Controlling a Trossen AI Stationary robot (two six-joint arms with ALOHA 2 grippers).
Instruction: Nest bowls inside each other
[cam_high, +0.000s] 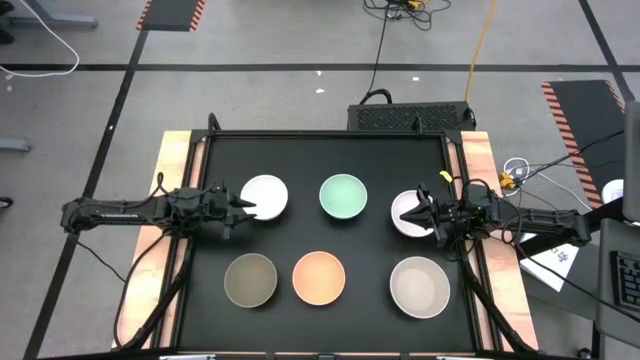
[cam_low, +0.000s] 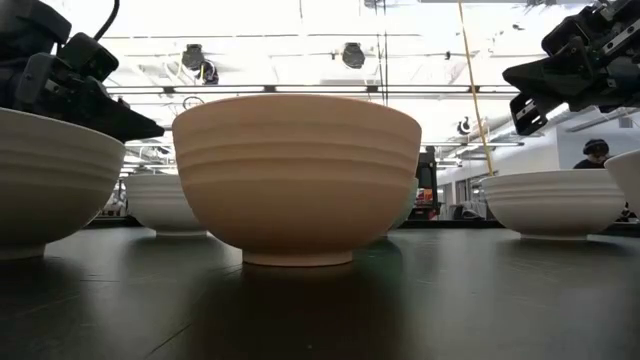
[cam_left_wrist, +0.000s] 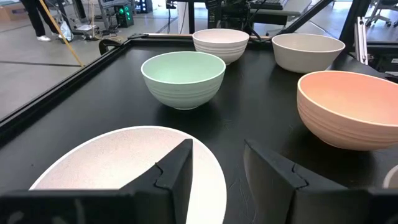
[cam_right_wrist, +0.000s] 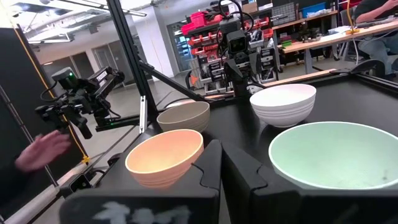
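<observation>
Bowls all separate in two rows, none nested | left gripper released, poised at white bowl 9 o'clock rim, likely to pinch it | right gripper nearly clenched, empty, over second white bowl

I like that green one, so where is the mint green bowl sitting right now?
Seen from above, the mint green bowl stands in the middle of the far row, between two white bowls, with the peach-orange bowl directly in front of it.
</observation>
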